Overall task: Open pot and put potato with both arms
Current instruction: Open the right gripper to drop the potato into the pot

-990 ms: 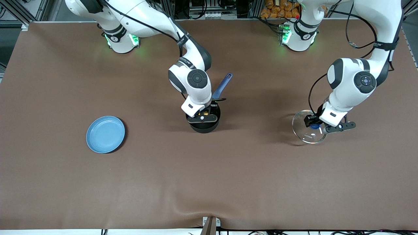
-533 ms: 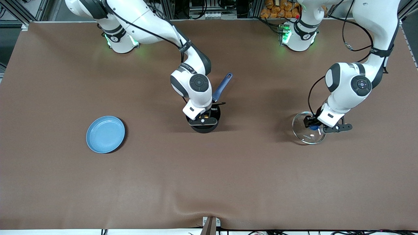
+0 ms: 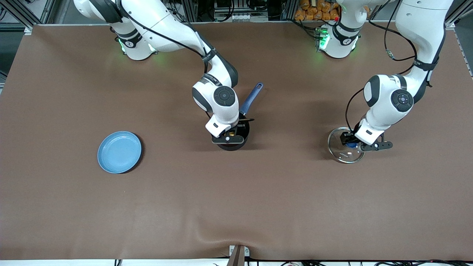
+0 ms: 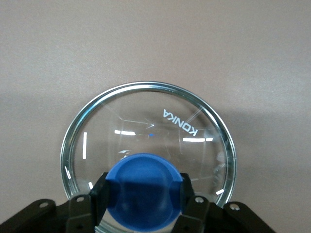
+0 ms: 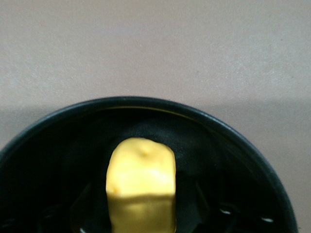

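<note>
1. Potato (image 5: 141,184) now down inside the pot (image 3: 242,138), w/ my right gripper (image 3: 232,133) lower than 1 s ago; it's opening, letting go of the potato.
2. Pot sits mid-table, blue handle pointing toward the bases.
3. Lid (image 4: 148,145) has dropped closer to the table at my left arm's end; left gripper (image 4: 143,194) clamped on its blue knob.
4. Means: opening done, drop nearly done; right gripper withdraws next, I'd say.
5. Plate (image 3: 119,152) lies toward the right arm's end, empty.
</note>
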You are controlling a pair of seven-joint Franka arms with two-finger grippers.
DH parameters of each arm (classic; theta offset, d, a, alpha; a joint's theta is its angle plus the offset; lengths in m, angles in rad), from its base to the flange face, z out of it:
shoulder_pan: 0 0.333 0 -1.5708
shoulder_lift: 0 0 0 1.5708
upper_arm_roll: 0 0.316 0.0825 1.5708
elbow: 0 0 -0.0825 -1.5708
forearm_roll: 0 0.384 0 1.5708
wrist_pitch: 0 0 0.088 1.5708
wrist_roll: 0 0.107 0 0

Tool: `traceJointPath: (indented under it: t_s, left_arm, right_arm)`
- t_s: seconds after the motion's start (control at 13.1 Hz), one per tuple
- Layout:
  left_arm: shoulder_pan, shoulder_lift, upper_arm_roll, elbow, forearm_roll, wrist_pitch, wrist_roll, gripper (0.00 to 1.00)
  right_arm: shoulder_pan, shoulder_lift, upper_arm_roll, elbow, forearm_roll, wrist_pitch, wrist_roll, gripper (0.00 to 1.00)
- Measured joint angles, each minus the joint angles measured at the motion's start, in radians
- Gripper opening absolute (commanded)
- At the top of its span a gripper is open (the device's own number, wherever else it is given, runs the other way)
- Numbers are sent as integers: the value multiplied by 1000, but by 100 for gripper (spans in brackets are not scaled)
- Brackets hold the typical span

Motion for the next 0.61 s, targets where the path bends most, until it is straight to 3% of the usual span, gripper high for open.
traceJointPath:
  t_s: [0.08, 0.3, 0.61]
  left_arm:
    - [0, 0, 0, 0, 0, 1, 1, 100]
    - [0, -2, -1, 7, 0, 10, 2, 100]
    - [0, -48, -3, 57, 0, -29, 2, 100]
  right_arm:
    - [0, -6, 0, 8, 0, -28, 0, 100]
    - [-15, -87, -5, 40, 0, -197, -2, 100]
    - [-77, -304, -5, 58, 49, -442, -50, 100]
